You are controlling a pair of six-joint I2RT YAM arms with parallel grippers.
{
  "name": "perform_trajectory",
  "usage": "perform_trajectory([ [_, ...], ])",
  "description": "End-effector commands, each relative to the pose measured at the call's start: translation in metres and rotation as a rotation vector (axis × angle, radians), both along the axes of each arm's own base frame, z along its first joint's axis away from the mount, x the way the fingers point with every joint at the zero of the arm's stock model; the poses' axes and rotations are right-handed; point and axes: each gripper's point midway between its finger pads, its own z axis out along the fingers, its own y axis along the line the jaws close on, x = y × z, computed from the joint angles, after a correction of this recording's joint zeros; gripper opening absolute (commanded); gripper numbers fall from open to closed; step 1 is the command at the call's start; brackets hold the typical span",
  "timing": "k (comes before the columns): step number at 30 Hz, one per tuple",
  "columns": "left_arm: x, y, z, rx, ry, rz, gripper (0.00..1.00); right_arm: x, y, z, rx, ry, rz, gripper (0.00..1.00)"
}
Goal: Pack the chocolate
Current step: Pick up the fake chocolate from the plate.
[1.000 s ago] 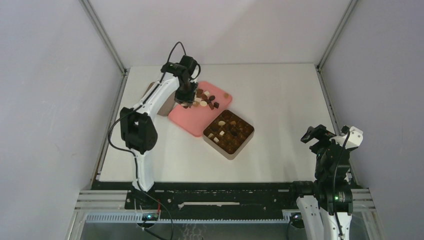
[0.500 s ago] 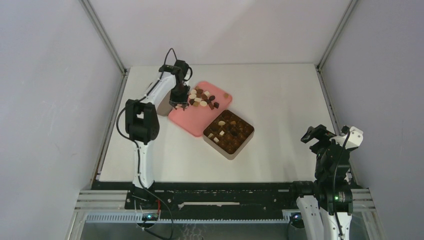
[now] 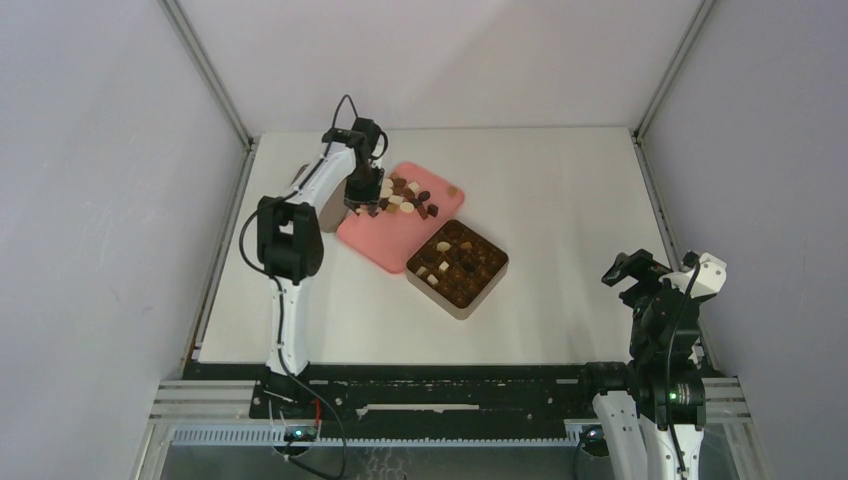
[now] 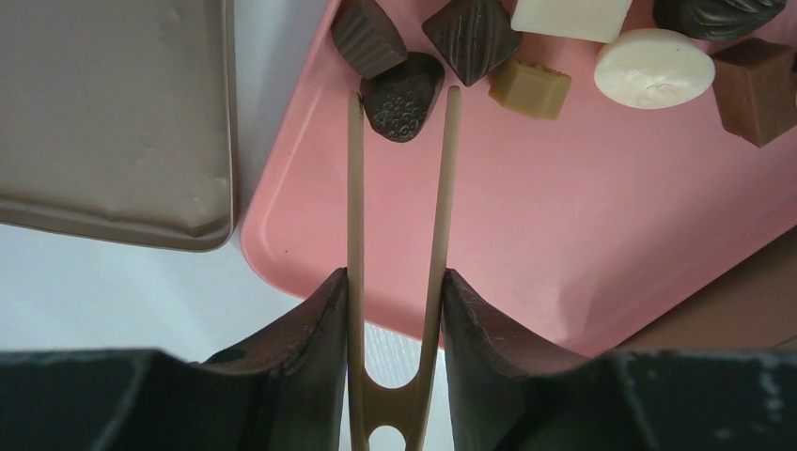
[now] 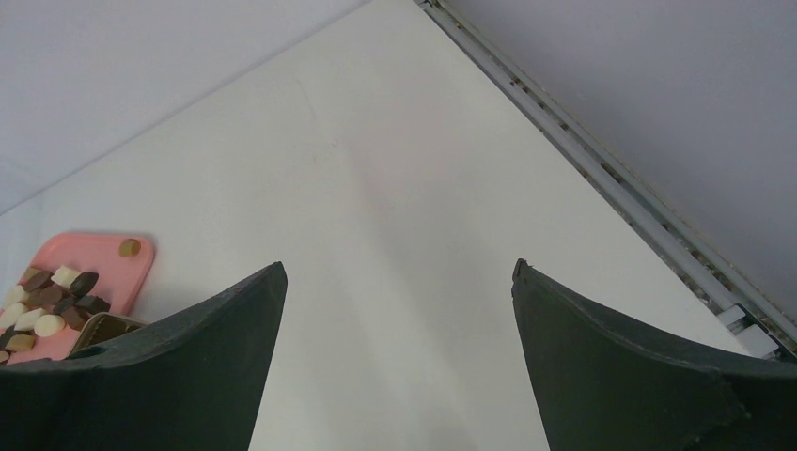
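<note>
Loose chocolate (image 3: pixel 405 195) in dark brown, mid brown and cream-white lies on a pink tray (image 3: pixel 385 240). A few more pieces sit in the square tan tin (image 3: pixel 457 265) beside it. My left gripper (image 4: pixel 395 277) is shut on thin wooden tongs (image 4: pixel 354 207) and hovers over the tray's left end (image 4: pixel 583 207). The tong tips stand apart on either side of one dark dimpled chocolate (image 4: pixel 401 94), which rests on the tray. My right gripper (image 5: pixel 399 272) is open and holds nothing; it sits far off at the near right (image 3: pixel 628 270).
A tan tin lid (image 4: pixel 103 113) lies flat just left of the tray, partly under my left arm (image 3: pixel 327 217). Several other chocolates (image 4: pixel 648 66) crowd the tray beyond the tongs. Grey walls enclose the white table.
The left arm has drawn back and down toward the tray's left end, still holding the tongs. The right arm has not moved.
</note>
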Motion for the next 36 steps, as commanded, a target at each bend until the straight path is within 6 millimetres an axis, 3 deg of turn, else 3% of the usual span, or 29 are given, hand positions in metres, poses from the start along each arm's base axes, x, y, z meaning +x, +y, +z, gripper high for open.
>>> perform_trajectory([
  [1,0.009,-0.002,0.012,-0.015,-0.036,0.011,0.41,0.003,-0.003,0.006,-0.017,-0.022,-0.011,0.98],
  [4,0.007,0.0,0.011,-0.009,-0.026,0.01,0.4,0.003,-0.003,0.006,-0.017,-0.021,-0.009,0.98],
  [9,0.002,0.001,0.013,-0.009,-0.021,0.004,0.3,0.002,-0.003,0.007,-0.017,-0.027,-0.009,0.98],
  [17,-0.014,0.004,0.037,-0.018,-0.042,-0.016,0.15,0.002,-0.002,0.008,-0.017,-0.033,-0.003,0.98],
  [25,-0.053,0.004,0.04,-0.039,-0.003,-0.046,0.14,0.001,-0.001,0.008,-0.017,-0.037,0.003,0.98],
  [36,-0.097,-0.031,0.065,-0.115,-0.03,-0.163,0.15,0.001,0.0,0.01,-0.017,-0.045,0.006,0.98],
])
